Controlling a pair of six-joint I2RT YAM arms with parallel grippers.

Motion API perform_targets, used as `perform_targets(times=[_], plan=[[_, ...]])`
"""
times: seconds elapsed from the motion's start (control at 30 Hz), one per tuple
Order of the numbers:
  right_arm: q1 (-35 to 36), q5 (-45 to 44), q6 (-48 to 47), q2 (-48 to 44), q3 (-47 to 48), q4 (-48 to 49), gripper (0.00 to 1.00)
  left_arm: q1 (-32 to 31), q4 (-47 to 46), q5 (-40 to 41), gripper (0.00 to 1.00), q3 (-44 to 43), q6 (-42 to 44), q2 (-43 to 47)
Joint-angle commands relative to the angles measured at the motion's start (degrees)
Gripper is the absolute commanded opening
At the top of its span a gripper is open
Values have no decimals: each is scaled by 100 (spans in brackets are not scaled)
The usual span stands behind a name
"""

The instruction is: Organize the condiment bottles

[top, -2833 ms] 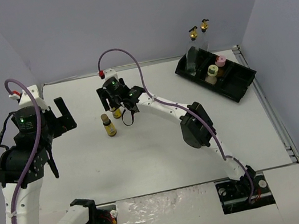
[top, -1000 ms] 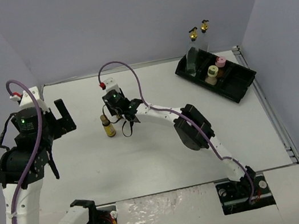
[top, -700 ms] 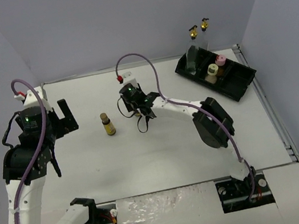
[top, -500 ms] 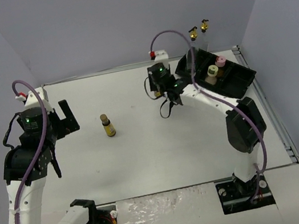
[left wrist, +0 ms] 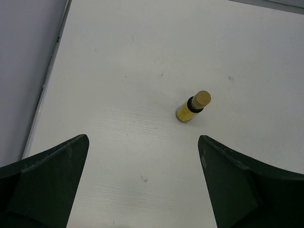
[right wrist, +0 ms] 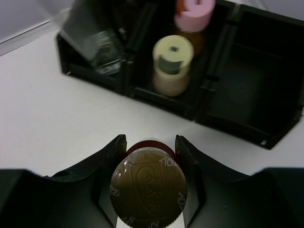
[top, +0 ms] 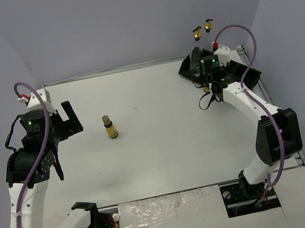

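My right gripper (top: pixel 207 84) is shut on an amber brown-capped bottle (right wrist: pixel 148 188) and holds it just in front of the black tray (top: pixel 252 77). In the right wrist view the tray (right wrist: pixel 237 124) holds a clear glass bottle (right wrist: pixel 93 37) at its left, then a cream-capped bottle (right wrist: pixel 172 61) and a pink-capped bottle (right wrist: pixel 193 10). Two gold-black pour spouts (top: pixel 202 29) rise behind the tray. The second amber bottle (top: pixel 110 127) stands upright on the table left of centre and also shows in the left wrist view (left wrist: pixel 193 107). My left gripper (top: pixel 66 122) is open and empty to its left.
The tray's right compartment (right wrist: pixel 251 85) is bare. Grey walls close in the table at the back and both sides. A metal rail (top: pixel 281 121) runs along the right edge.
My right gripper closed on one amber bottle beside the other, then carried it right across the table to the tray's front. The left arm barely shifted.
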State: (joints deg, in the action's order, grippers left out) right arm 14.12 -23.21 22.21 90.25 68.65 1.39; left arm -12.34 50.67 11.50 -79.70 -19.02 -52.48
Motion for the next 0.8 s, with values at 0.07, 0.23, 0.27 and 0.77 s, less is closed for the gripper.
perform_targets(times=[0.07,0.23,0.27,0.77], plan=[[-1077,-207,269,-711,-91,286,0,33,-626,-213,97,71,-169,39],[-1813,79,529,-527,-123,283,0,39,-830,-385,97,235,-224,45],[-1886,150,600,-445,-107,315,0,39,-874,-380,97,273,-224,56],[-2036,-375,628,642,-166,1986,0,39,-1492,-707,97,782,-228,-106]])
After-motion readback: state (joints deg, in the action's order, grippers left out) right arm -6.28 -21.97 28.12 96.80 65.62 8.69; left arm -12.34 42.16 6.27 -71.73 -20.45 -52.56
